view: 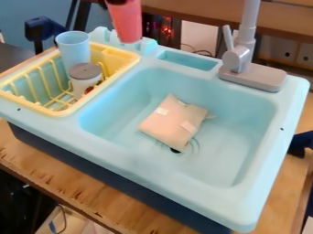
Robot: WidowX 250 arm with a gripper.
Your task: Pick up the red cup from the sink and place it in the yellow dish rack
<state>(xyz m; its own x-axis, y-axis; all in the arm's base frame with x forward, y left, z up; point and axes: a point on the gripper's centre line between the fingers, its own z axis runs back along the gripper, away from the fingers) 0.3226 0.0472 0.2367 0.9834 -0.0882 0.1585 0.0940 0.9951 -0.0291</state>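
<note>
From where I stand, the red cup [126, 22] is at the sink's [245, 205] back rim, its top up against the dark end effector [116, 2]; I can't tell whether that's open or closed on it. The yellow rack [119, 54] seems to keep the blue cup [74, 49] and lidded container [84, 81] upright. The pouch [174, 121] lies flat near the drain, with room around it inside the basin walls; the faucet [241, 59] crowds the back edge.

Pink cup [127, 23] above sink's [245, 201] back edge; beige pouch [173, 122] inside.
</note>
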